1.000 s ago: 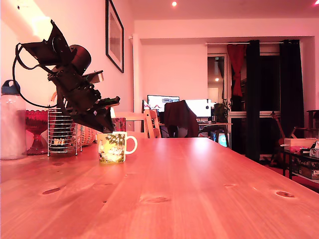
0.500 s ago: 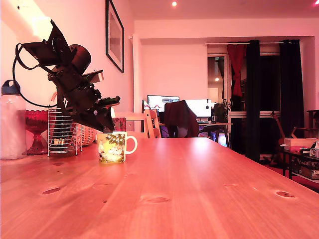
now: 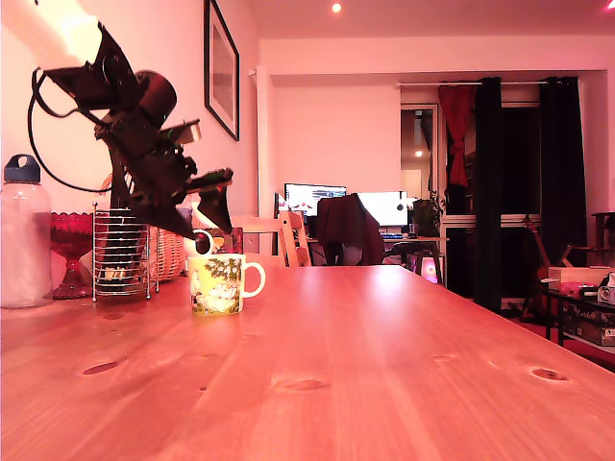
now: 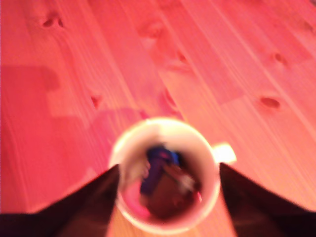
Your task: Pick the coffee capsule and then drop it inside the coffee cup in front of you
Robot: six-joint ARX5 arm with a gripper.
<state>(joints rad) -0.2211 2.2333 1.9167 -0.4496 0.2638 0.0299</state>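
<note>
Both fingers of the gripper (image 3: 213, 223) stand apart with nothing between them, so the grip is let go. They hang just over the coffee cup (image 3: 219, 283), which sits on the wooden table (image 3: 384, 365) toward the exterior view's left. From the wrist view I look right down into the coffee cup (image 4: 165, 173), with a dark finger on each side of its rim. Inside it I can see a blue thing and some dark shapes. The picture is blurry, so I cannot be sure, but I think the coffee capsule is the white thing in the exterior view, at the rim of the cup.

So I think the drop is done, or almost done. The capsule looks like it is at the cup's rim, and the arm is at the end of its job.

Behind the cup stands a wire utensil holder (image 3: 123, 254), and beside that a red glass (image 3: 69, 252) and a big bottle (image 3: 24, 235). They are close to the arm.

Next the arm needs to go straight up and away, with its fingers closing, so it does not bump the cup's rim or tip it, and does not hit the wire holder at the back
</note>
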